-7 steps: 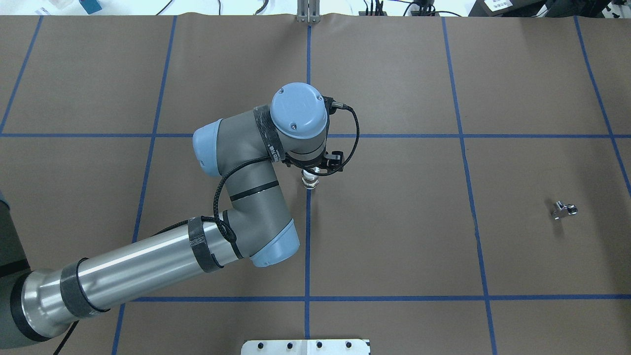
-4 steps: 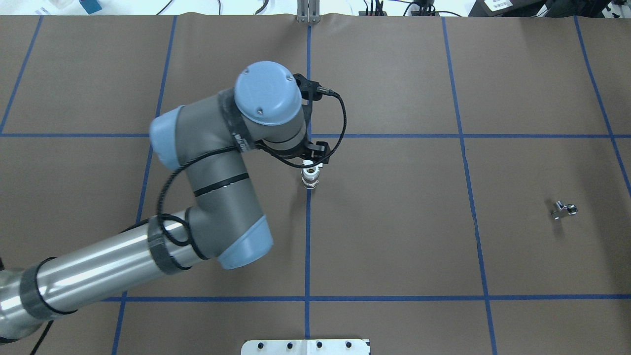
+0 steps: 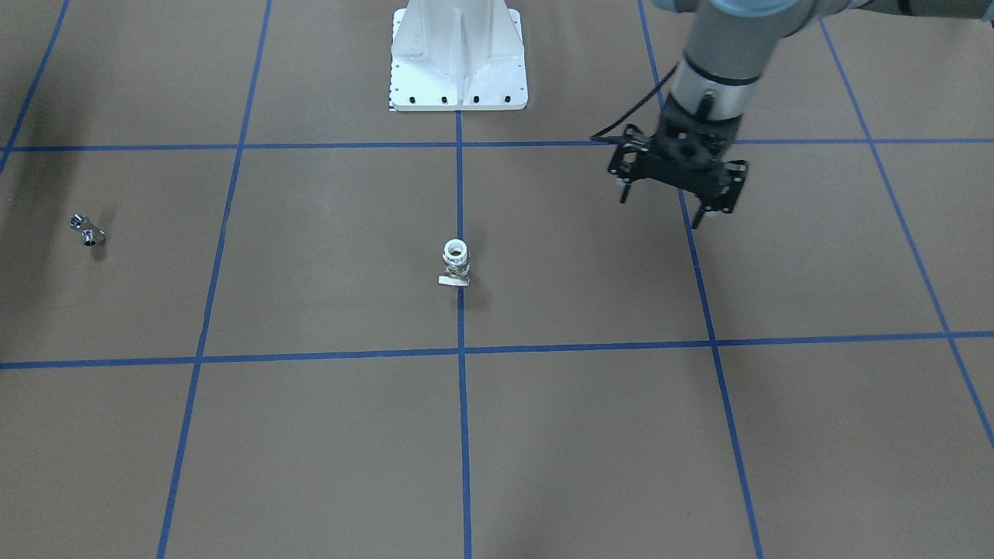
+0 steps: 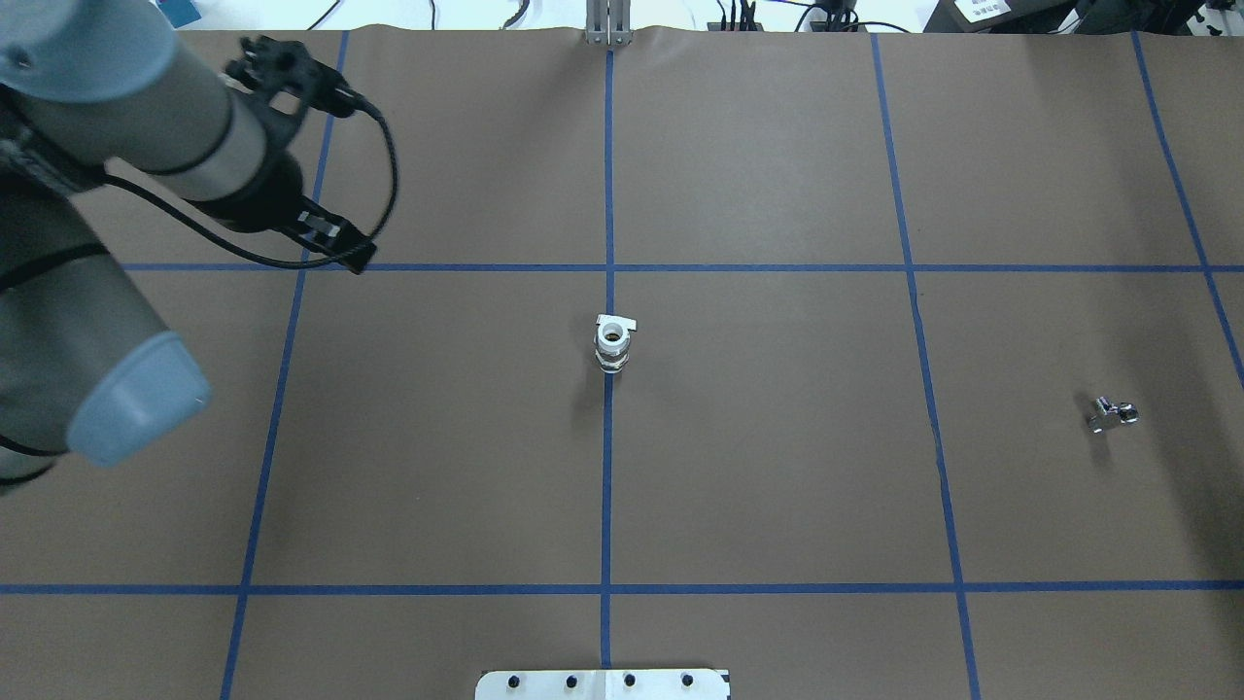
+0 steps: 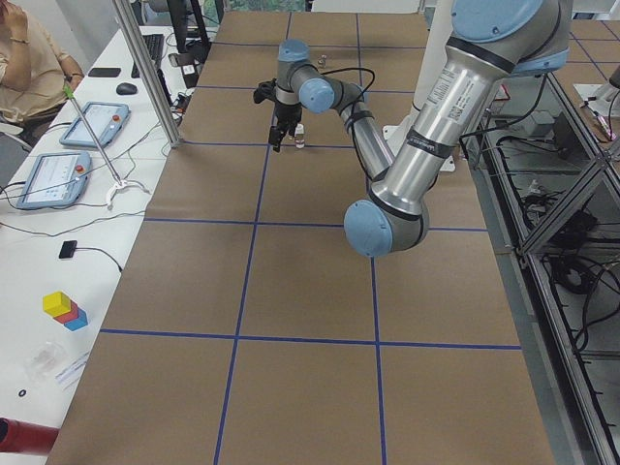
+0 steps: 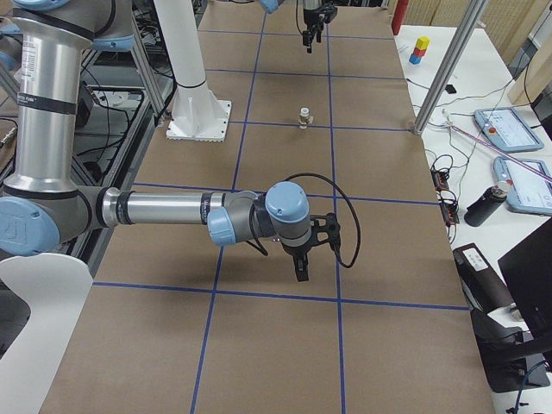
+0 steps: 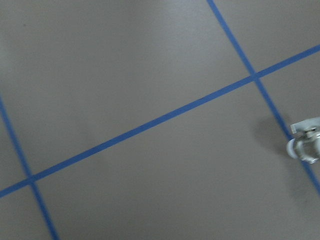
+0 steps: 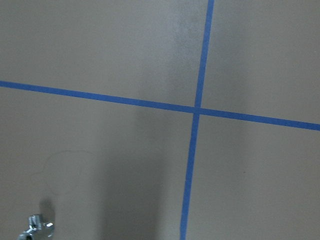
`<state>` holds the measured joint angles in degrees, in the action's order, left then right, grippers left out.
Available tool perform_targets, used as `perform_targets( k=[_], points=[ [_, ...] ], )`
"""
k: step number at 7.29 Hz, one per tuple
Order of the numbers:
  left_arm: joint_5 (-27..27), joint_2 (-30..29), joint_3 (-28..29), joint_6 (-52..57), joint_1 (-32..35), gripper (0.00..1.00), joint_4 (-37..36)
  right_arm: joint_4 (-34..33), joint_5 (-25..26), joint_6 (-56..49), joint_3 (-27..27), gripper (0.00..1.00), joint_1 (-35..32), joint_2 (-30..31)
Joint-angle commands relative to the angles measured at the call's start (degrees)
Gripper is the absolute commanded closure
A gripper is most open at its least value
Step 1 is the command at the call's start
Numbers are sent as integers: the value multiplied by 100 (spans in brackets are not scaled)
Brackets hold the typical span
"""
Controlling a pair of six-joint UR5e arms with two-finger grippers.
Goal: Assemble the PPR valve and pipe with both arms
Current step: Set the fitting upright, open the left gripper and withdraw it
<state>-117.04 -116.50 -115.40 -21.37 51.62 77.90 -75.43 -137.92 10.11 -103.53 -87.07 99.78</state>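
Observation:
The PPR valve (image 4: 612, 343) stands upright on the centre blue line, white ring up and flat tab at its base; it also shows in the front view (image 3: 456, 264) and at the left wrist view's right edge (image 7: 305, 145). The chrome pipe (image 4: 1111, 414) lies alone far on the right side (image 3: 87, 230), and in the right wrist view's lower left corner (image 8: 36, 227). My left gripper (image 3: 664, 203) is open and empty, raised, well away from the valve on my left. My right gripper (image 6: 302, 263) hovers over bare table near the pipe's side; it is open.
The white pedestal base (image 3: 458, 54) stands at my edge of the table. An aluminium post (image 4: 607, 24) rises at the far edge. Blue tape lines grid the brown mat. An operators' desk with tablets (image 5: 58, 179) runs along the far side.
My left arm has pulled back from right above the valve, swinging left and up. The valve stays standing in the same spot. The pipe has not moved.

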Motion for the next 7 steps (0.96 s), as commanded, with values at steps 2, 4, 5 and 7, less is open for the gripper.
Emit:
perform_targets(
  k=[2,4,5,7],
  points=[
    [-618,1346,-1,3194,1996,0,41,28,63,1665,-702,0,1022,-2],
    [-768,2189,287,3244,2526,0,216,824,518,2020,-669,0,1821,41],
    [-803,2219,394,3123,2633,0,539,984,712,2003,-669,0,2234,50],
    [-812,2272,343,2814,2634,0,577,1544,1091,1942,-416,0,2816,322]
  ],
)
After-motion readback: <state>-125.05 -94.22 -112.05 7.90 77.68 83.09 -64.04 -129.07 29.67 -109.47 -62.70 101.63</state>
